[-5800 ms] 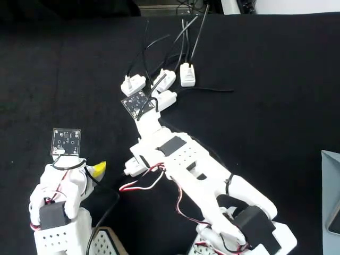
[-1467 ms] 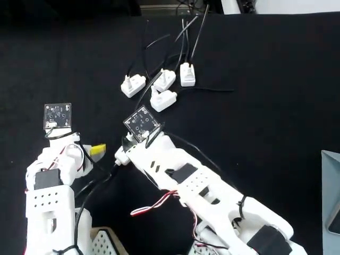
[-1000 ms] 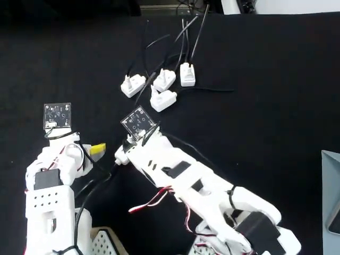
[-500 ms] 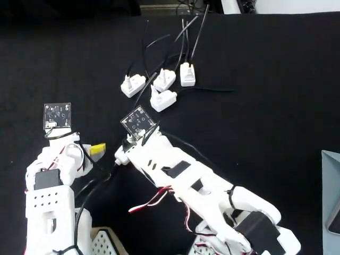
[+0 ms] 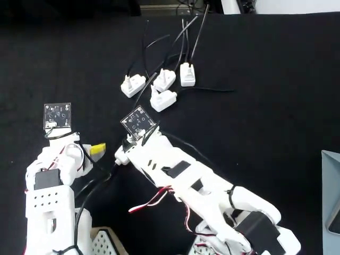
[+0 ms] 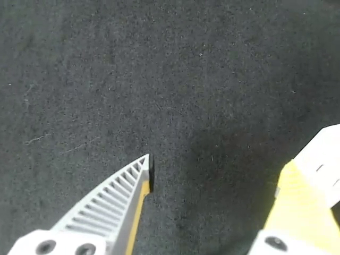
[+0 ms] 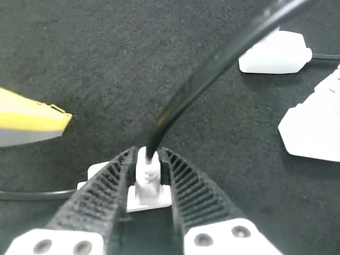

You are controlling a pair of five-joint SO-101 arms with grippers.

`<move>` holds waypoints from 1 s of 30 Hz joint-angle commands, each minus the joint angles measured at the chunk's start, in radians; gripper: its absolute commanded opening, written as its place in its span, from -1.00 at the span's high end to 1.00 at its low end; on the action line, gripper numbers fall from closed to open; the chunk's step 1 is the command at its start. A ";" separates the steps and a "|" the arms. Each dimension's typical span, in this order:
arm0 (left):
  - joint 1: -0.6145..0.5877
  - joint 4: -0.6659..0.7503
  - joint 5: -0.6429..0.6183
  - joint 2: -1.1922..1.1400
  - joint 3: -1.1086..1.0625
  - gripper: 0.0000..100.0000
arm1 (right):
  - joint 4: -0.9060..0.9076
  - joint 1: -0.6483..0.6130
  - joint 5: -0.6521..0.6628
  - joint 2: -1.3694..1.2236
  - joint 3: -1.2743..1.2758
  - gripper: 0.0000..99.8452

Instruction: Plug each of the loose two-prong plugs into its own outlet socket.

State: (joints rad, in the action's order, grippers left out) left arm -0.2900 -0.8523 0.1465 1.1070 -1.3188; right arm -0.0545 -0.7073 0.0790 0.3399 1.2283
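Observation:
My right gripper is shut on a small white plug, whose black cable rises away between the ribbed fingers. In the high view this gripper sits under the square marker at mid-table. Several white corded plug units lie in a cluster just beyond it; two of them show in the right wrist view, the nearer plug unit and the farther plug unit. My left gripper hangs open over bare black mat, its yellow finger pointing toward the right arm.
Black cables run from the cluster to the table's far edge. A grey-blue object sits at the right edge. Black mat covers the table, open to the right of the cluster.
Since the earliest frame my right gripper has drawn back from the plug cluster toward the near left, and my left arm has shifted left. Nothing has moved in the last second.

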 commanded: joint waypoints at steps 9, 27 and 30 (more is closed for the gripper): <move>-0.012 0.023 -0.006 0.012 0.007 0.27 | -0.014 0.020 0.012 0.015 -0.027 0.98; -0.012 0.020 -0.006 0.012 0.007 0.27 | -0.126 0.028 0.075 -0.107 -0.039 0.98; -0.012 0.020 -0.006 0.012 0.007 0.27 | -0.126 0.026 0.080 -0.107 -0.019 0.98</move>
State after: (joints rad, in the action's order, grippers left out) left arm -0.2900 -0.8523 0.1465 1.1070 -1.3188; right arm -0.1726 -0.6981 0.1481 0.2371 1.2221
